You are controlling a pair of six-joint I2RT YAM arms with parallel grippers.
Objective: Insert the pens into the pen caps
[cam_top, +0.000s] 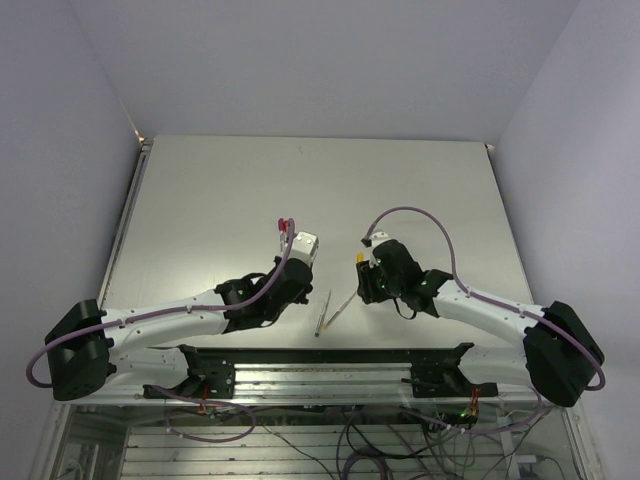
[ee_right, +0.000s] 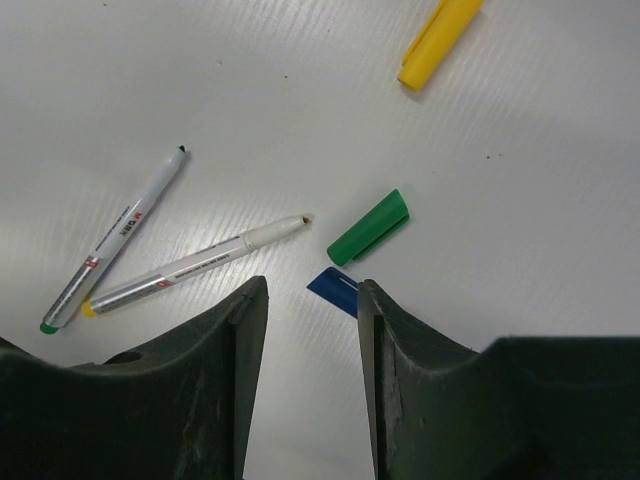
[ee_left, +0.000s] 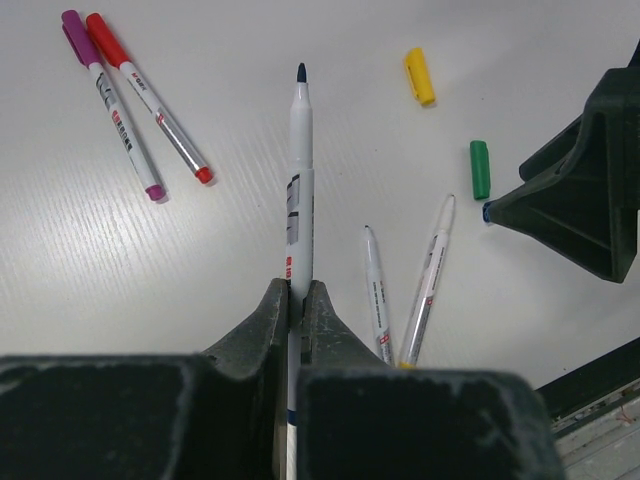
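My left gripper (ee_left: pixel 297 290) is shut on a grey-white pen (ee_left: pixel 300 170) whose dark blue tip points away from me, above the table. My right gripper (ee_right: pixel 308 292) is open and low over the table. A blue cap (ee_right: pixel 332 287) lies at the tip of its right finger, partly hidden behind it. A green cap (ee_right: pixel 368 228) lies just beyond, and a yellow cap (ee_right: pixel 440 40) farther off. Two uncapped pens (ee_right: pixel 195 262) (ee_right: pixel 120 235) lie to the left of the right gripper, touching at their tail ends.
Two capped pens, one purple (ee_left: pixel 110 105) and one red (ee_left: pixel 150 98), lie side by side at the far left of the left wrist view. The right gripper's dark body (ee_left: pixel 580 190) stands close on the right of the held pen.
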